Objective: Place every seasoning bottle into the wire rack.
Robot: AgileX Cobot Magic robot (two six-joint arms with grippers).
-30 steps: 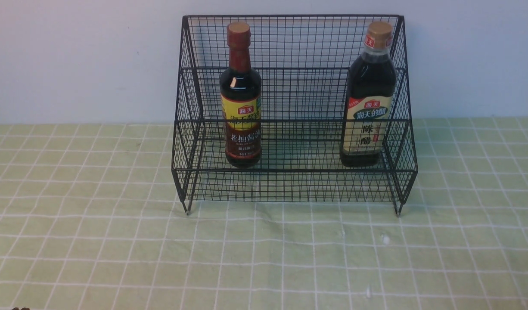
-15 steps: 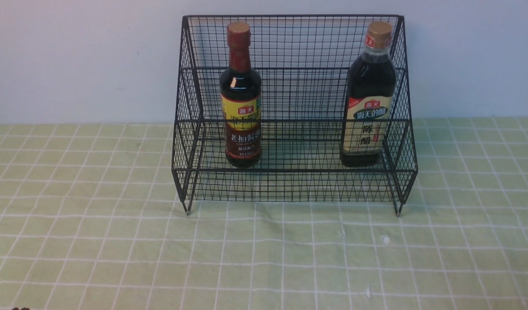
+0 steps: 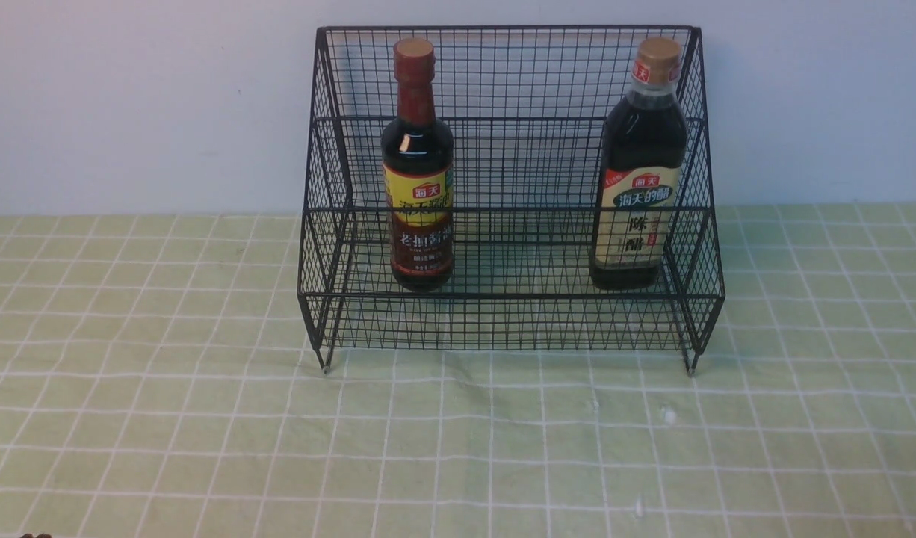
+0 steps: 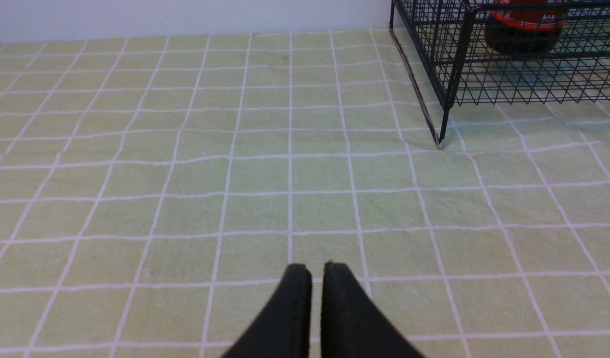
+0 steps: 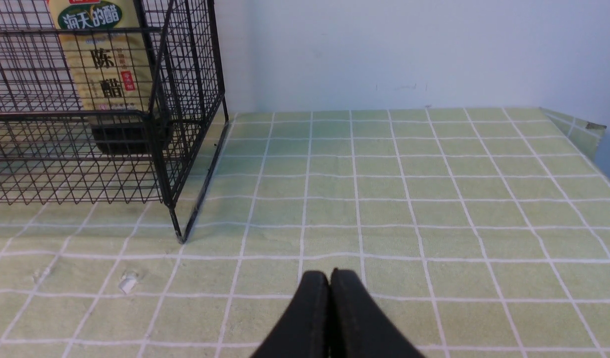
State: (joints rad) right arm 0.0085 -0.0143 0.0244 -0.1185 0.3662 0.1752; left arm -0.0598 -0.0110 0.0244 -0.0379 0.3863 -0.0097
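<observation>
Nearest, two grippers hang over the green checked cloth: the left gripper nearly pressed together with a slit between its tips, the right gripper pressed together, both holding nothing. Farther back stands one rack, with two bottles upright on its lower tier: the round bottle left, the square bottle right. Nothing has moved since the earlier frames.

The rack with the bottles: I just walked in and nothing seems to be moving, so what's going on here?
Nothing is being handled right now. Both bottles stand upright on the lower tier of the wire rack: the round bottle toward the left, the squarish bottle at the right end. The left gripper and right gripper hover over the checked tablecloth, jaws closed and empty. The job looks done.
</observation>
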